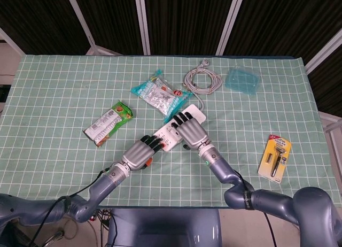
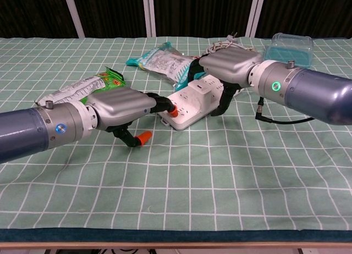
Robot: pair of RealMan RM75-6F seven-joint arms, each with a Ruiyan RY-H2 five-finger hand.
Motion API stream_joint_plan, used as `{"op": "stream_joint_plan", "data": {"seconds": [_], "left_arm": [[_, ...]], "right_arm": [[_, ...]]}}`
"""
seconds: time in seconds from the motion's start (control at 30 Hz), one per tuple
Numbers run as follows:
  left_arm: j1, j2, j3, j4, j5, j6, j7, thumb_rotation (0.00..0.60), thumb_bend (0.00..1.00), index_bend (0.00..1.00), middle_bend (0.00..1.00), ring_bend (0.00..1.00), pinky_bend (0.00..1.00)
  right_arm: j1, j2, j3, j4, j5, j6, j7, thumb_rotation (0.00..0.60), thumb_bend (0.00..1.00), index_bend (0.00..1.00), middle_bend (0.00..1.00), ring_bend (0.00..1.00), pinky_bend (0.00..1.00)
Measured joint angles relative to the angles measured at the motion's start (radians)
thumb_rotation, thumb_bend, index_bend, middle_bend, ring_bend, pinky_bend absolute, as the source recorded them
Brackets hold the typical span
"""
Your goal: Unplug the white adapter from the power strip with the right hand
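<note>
The white power strip (image 1: 195,113) lies diagonally mid-table, and the white adapter (image 2: 200,88) stands plugged into its middle. My right hand (image 2: 228,64) hovers over the adapter. Its dark fingers (image 2: 192,72) curl down past the adapter's far side, and its thumb hangs at the strip's near side. The fingers are apart and do not clamp the adapter. In the head view the right hand (image 1: 191,131) covers most of the adapter. My left hand (image 1: 140,153) rests its fingertips (image 2: 163,103) on the strip's near end (image 2: 181,117), holding nothing.
A green snack packet (image 1: 109,124) lies left of the strip and a teal packet (image 1: 160,94) just behind it. A coiled white cable (image 1: 202,79) and a clear blue box (image 1: 242,79) sit further back. A razor pack (image 1: 275,157) lies at the right.
</note>
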Motion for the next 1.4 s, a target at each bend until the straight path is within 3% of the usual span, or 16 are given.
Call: {"op": "stream_joint_plan", "data": {"seconds": [0.53,0.83,1.2,1.4], "left_arm": [[-0.003,-0.007,0.006,0.010,0.011,-0.008,-0.008,0.600,0.51,0.17,0.12,0.07,0.16],[-0.002,-0.013,0.006,0.024,0.011,-0.010,-0.016,0.600,0.51,0.17,0.12,0.07,0.16],[0.001,-0.016,0.007,0.027,0.016,-0.010,-0.023,0.600,0.51,0.17,0.12,0.07,0.16],[0.003,-0.019,0.010,0.030,0.020,-0.011,-0.027,0.600,0.51,0.17,0.12,0.07,0.16]], "right_arm": [[0.020,-0.036,-0.003,0.062,-0.004,-0.010,0.009,0.600,0.25,0.37,0.20,0.13,0.19],[0.022,-0.047,-0.008,0.081,-0.007,-0.015,0.019,0.600,0.41,0.43,0.21,0.13,0.19],[0.022,-0.061,-0.015,0.095,-0.018,-0.012,0.033,0.600,0.68,0.54,0.22,0.13,0.19],[0.019,-0.062,-0.014,0.092,-0.025,0.002,0.035,0.600,0.71,0.56,0.23,0.13,0.19]]}}
